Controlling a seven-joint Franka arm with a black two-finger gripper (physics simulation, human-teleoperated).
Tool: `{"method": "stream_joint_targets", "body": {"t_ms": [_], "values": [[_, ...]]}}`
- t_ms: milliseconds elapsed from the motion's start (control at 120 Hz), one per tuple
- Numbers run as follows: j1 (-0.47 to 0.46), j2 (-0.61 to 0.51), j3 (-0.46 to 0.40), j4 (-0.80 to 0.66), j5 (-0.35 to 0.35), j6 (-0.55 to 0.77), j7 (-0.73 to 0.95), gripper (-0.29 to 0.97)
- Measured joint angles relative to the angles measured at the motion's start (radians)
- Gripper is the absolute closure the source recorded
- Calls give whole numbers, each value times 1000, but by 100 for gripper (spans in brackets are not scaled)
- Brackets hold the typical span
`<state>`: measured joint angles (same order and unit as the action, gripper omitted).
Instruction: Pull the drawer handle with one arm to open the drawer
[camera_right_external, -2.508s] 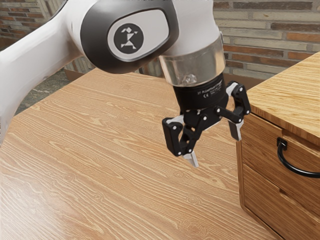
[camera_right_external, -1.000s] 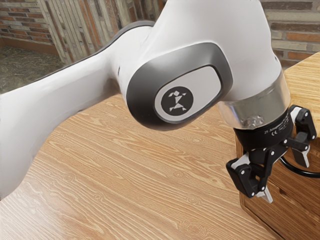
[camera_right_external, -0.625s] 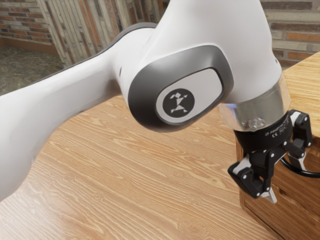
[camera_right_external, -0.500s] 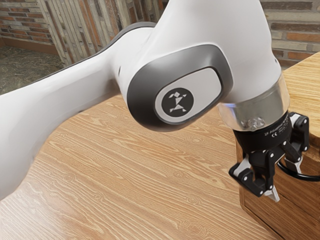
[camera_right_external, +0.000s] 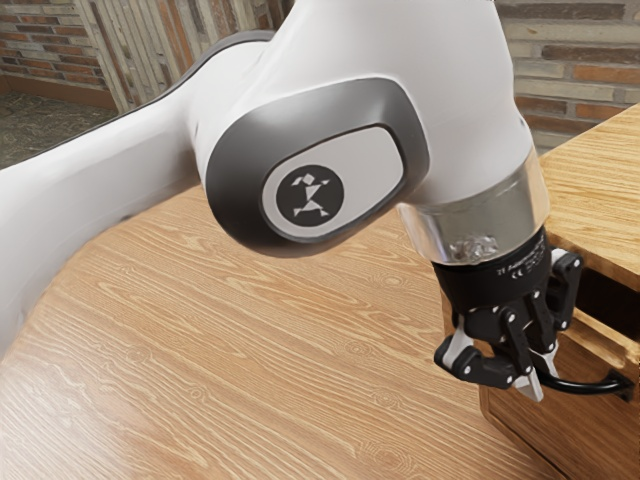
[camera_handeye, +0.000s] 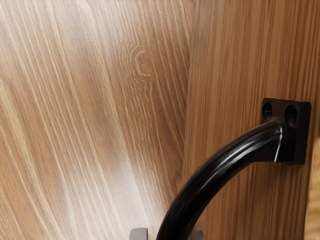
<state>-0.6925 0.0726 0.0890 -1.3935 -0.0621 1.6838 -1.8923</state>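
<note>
Brick wall (camera_right_external: 570, 60) behind, wood-grain table (camera_right_external: 200, 350) below. Cabinet (camera_right_external: 590, 190) at the exterior view's right, its drawer (camera_right_external: 600, 345) partly out with a dark gap under the top. Gripper (camera_right_external: 535, 375) clamped on the black handle (camera_right_external: 590, 385), a fingertip (camera_handeye: 138, 233) on either side of the bar in the wrist view

1. A glossy white shell is being shown on the arm (camera_right_external: 110, 180), which enters from the frame's left.
2. A rounded dark grey cap (camera_right_external: 235, 150) is being displayed at centre, framing a lighter grey panel.
3. A black disc with a white stick-figure logo (camera_right_external: 304, 192) is being carried on that panel.
4. A shiny silver ring (camera_right_external: 480, 215) is being shown right of centre.
5. A black gripper (camera_right_external: 535, 368) with linked fingers, pale tips and small white lettering is being shown at lower right.
</note>
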Motion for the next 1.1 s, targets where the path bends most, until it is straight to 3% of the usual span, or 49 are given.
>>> {"method": "stream_joint_targets", "body": {"t_ms": [708,1100], "values": [[-28,-234,-9,-258,4,36,-54,79],[4,-294,-54,-333,2,56,-65,79]]}}
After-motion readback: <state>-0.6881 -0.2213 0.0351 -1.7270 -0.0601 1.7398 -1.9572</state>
